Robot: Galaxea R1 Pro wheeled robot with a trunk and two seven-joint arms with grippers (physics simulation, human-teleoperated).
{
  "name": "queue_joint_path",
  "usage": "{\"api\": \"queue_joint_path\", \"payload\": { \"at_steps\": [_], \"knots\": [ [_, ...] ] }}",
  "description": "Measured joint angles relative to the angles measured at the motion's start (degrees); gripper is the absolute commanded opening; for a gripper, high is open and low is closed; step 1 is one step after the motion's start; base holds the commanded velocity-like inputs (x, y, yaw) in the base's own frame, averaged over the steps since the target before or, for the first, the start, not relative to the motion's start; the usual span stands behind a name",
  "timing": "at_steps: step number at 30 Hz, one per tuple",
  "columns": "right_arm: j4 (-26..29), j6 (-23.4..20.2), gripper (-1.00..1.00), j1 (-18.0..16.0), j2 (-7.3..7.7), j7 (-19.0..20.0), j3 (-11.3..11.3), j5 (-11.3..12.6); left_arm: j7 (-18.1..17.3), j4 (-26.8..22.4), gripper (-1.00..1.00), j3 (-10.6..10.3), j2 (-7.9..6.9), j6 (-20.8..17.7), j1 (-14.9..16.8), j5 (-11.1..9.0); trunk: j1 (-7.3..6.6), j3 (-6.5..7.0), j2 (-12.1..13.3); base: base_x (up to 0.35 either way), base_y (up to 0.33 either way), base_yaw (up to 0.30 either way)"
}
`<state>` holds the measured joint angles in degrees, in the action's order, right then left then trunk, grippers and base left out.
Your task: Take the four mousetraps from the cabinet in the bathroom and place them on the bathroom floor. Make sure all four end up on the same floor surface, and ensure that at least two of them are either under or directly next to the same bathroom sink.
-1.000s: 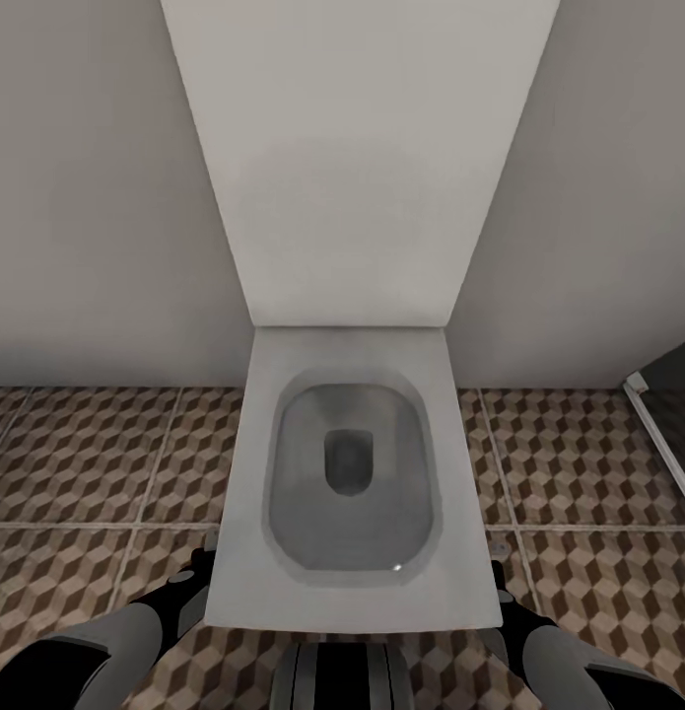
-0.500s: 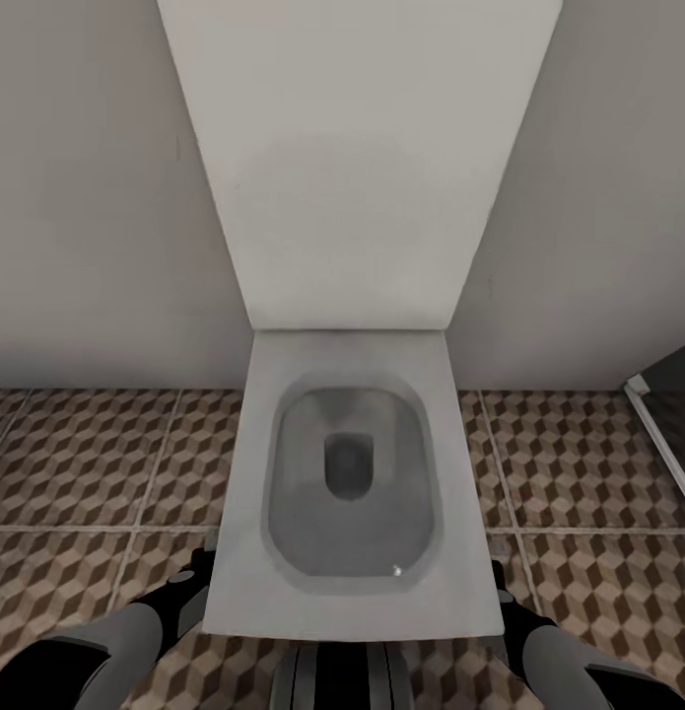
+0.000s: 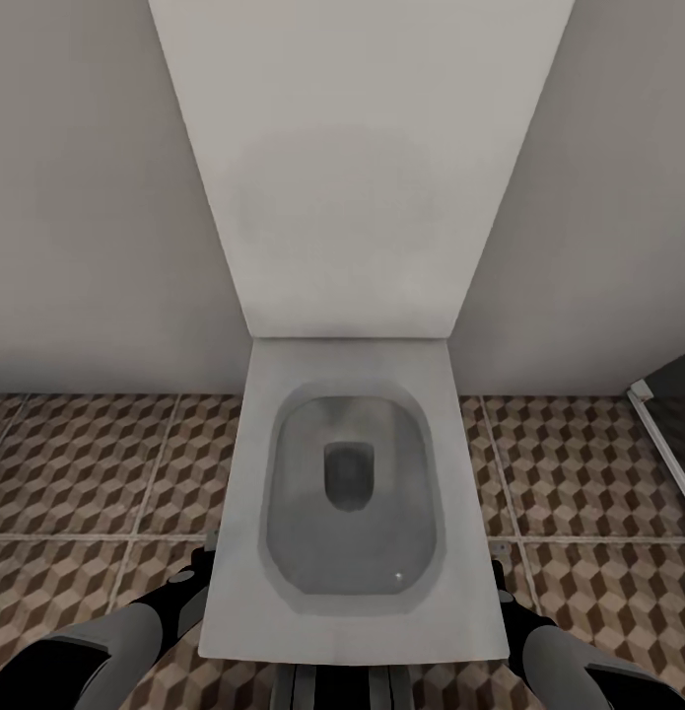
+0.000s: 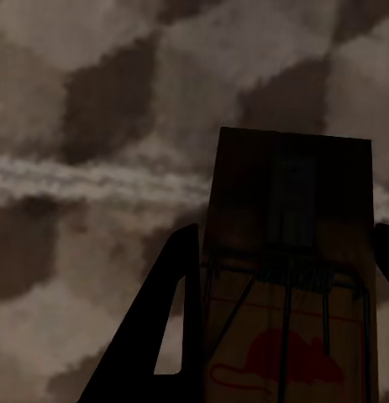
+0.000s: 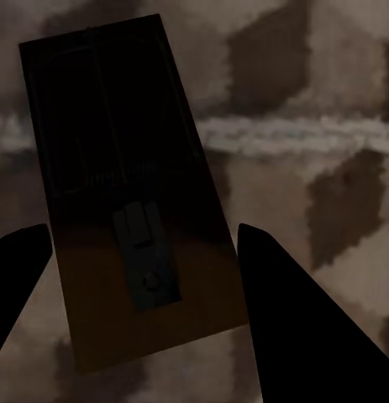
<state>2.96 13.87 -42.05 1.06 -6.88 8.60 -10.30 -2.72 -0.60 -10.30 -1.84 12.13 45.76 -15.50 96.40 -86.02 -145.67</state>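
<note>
We're facing a white toilet (image 3: 347, 493): squarish ceramic bowl, rounded-rectangle basin with a dark drain at centre, a tall flat pale panel (image 3: 357, 168) rising behind it at 12 o'clock. Plain grey walls either side. The bathroom floor (image 3: 96, 473) is large square tiles printed with a brown, beige and white cube pattern, pale grout lines between. A dark opening with a pale frame (image 3: 662, 424) sits at 3 o'clock.

Both forearms, grey and black, come in at 7 and 5 o'clock in the head view, flanking the bowl's front edge.

Left gripper (image 4: 282, 323): we see a mousetrap (image 4: 286, 277) between the dark fingers (image 4: 165, 336), a flat brown wooden rectangle with thin wire bars across it and a red mouse-shaped print on the face. No legible writing. One finger lies right along the board's edge; the jaws look closed to the board's width, gripping it. Cube-pattern tile is blurred behind.

Right gripper (image 5: 144, 277): a second mousetrap (image 5: 127, 193), dark wood with a wire frame and a small metal catch plate, sits tilted between the two black fingertips (image 5: 286, 294). Jaws are spread about as wide as the board. We can't tell from the render whether the pads touch it. Tile and a grout line show behind.
</note>
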Motion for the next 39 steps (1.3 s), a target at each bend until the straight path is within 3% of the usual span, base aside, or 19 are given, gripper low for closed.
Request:
{"api": "queue_joint_path", "payload": {
  "at_steps": [39],
  "knots": [
    [0.0,0.0,-1.00,0.0,0.04,0.0,0.1,0.1,0.0,0.0,-1.00,0.0,-0.09,0.0,0.0,0.0,0.00,0.00,0.0,0.027,0.000,0.000]
  ]
}}
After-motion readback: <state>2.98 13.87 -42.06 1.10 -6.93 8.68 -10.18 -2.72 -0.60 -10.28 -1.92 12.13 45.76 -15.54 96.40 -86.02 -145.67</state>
